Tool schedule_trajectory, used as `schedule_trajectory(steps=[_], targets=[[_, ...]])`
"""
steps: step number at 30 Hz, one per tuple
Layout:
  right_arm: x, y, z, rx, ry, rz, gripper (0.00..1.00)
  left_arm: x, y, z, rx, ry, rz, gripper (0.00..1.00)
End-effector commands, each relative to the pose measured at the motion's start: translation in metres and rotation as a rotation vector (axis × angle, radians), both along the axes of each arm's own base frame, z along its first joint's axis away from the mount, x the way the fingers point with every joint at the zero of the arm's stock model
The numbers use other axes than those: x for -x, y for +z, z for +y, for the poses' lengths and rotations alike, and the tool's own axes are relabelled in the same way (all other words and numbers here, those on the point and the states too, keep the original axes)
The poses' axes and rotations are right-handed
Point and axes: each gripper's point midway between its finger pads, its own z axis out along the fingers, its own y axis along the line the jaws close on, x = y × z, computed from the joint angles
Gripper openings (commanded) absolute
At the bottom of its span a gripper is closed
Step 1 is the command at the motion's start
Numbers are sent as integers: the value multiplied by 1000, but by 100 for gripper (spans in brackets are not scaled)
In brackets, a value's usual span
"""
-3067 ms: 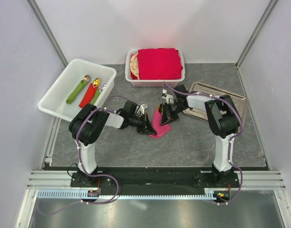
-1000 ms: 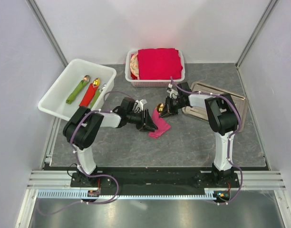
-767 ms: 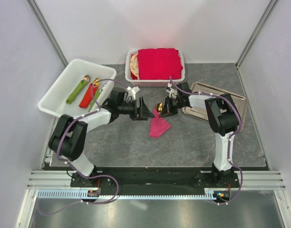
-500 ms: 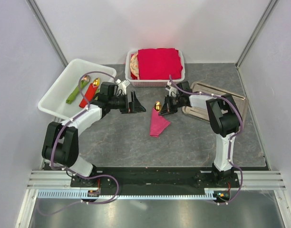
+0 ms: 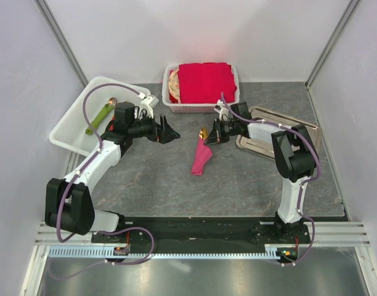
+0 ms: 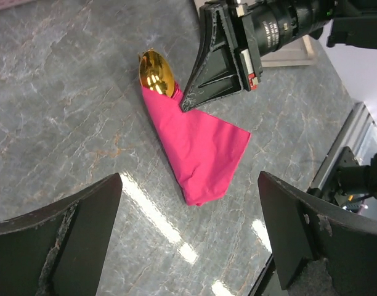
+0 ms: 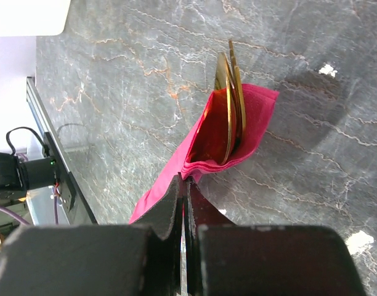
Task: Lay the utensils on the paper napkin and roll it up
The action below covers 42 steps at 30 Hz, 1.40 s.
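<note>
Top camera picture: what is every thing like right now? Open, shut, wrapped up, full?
paper napkin: rolled up around the utensils.
utensils: tucked inside, spoon bowl poking out.
left gripper: open, holding nothing.
right gripper: shut, tips holding the paper napkin.
basket: full of red napkins.
white bin: holds a green bundle.

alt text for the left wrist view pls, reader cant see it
A magenta-pink paper napkin is held up over a grey marbled table, the bowl of a gold spoon poking from its top end. The shut right gripper holds the napkin beside the spoon; the open left gripper frames the bottom corners.
</note>
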Motion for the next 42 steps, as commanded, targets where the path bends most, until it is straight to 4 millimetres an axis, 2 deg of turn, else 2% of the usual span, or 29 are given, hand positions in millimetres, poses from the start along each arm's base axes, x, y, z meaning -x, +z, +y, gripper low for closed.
schedule_trajectory(steps=[1,3,4,7,8,12,15,20,24,25,29,30,33,39,42], targets=[[0,36,6,-65,56,-114,0,-1,19,4,69,-113,-73,100],[2,39,7,-65,70,-123,0,-3,16,6,98,-123,-32,100],[3,43,7,-69,75,-135,0,-1,21,5,121,-146,-33,100],[4,54,6,-75,96,-171,0,0,21,6,133,-151,-52,100],[5,57,7,-74,100,-177,0,-2,27,5,140,-159,-102,100],[14,67,10,-87,118,-173,0,7,35,2,172,-190,-158,100],[22,76,11,-95,136,-195,0,18,33,0,190,-230,-185,100],[28,105,13,-119,160,-249,0,29,39,0,188,-268,-264,99],[34,134,17,-141,193,-301,0,40,39,1,187,-290,-329,99],[37,147,19,-152,203,-319,0,42,41,1,189,-292,-341,99],[55,185,27,-192,258,-391,0,58,52,0,215,-335,-394,99],[61,200,28,-201,269,-430,0,64,52,-2,230,-357,-384,99],[82,222,33,-214,324,-485,0,74,61,-5,247,-381,-405,99],[121,253,40,-218,432,-602,0,100,87,-11,297,-434,-452,99],[137,268,45,-215,484,-691,0,110,90,-13,330,-426,-411,99]])
